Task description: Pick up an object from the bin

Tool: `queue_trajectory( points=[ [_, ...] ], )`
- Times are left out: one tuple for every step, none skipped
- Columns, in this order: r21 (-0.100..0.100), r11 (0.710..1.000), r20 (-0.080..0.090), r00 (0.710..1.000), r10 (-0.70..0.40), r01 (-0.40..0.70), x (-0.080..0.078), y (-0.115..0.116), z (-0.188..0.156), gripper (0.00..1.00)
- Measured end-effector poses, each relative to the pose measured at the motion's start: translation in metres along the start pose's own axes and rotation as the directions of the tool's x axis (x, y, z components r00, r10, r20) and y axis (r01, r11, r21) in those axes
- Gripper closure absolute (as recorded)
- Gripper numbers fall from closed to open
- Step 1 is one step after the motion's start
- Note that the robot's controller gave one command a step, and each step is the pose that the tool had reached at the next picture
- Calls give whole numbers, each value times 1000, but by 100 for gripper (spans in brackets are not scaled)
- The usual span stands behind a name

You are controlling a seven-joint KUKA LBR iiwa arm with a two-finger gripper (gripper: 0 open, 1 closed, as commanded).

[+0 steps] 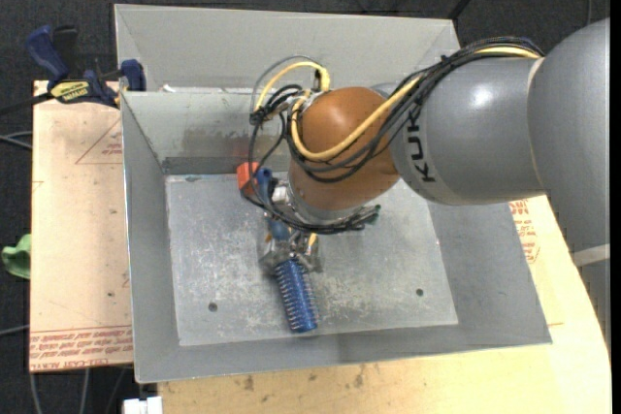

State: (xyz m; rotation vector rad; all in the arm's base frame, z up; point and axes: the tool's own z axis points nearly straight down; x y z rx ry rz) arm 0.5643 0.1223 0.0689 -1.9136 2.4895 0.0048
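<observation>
Arm [485,136]: reaches in from 3 o'clock.
Gripper [288,257]: at 12 o'clock end of blue ribbed coil [296,298]; spread or pressed together, cannot tell.

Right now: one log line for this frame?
gripper: low, centre | at its tip: blue ribbed cylinder, lying on bin floor, front-centre | grasp: cannot tell

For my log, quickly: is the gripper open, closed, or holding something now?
Gripper: cannot be told; it sits at the upper end of the blue ribbed cylinder.
</observation>
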Motion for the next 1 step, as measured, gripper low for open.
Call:
queue_trajectory(
  points=[
    [8,1000,2,1000,4,-4,-2,-1,-118,100]
  ],
)
